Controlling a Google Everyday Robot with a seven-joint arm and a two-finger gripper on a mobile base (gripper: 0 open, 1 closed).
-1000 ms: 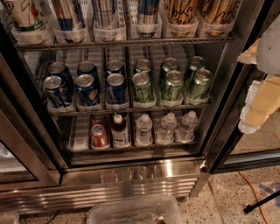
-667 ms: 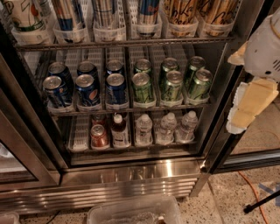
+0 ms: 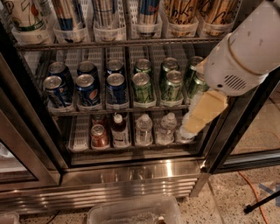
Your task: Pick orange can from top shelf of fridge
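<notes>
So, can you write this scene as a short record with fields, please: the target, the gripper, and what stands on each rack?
target: orange can, two visible, upright in clear trays
place: right end of the top shelf of the fridge
gripper: gripper at the right, in front of the lower racks, below the top shelf, apart from the orange can
middle rack: blue cans left, green cans right
bottom rack: red can, bottles
floor: plastic bin

- I count two orange cans [image 3: 181, 12].
- Three tall blue-and-silver cans [image 3: 69, 17].
- Six blue cans [image 3: 87, 89].
- Six green cans [image 3: 142, 85].
- One gripper [image 3: 192, 122], in front of the rightmost green cans.
</notes>
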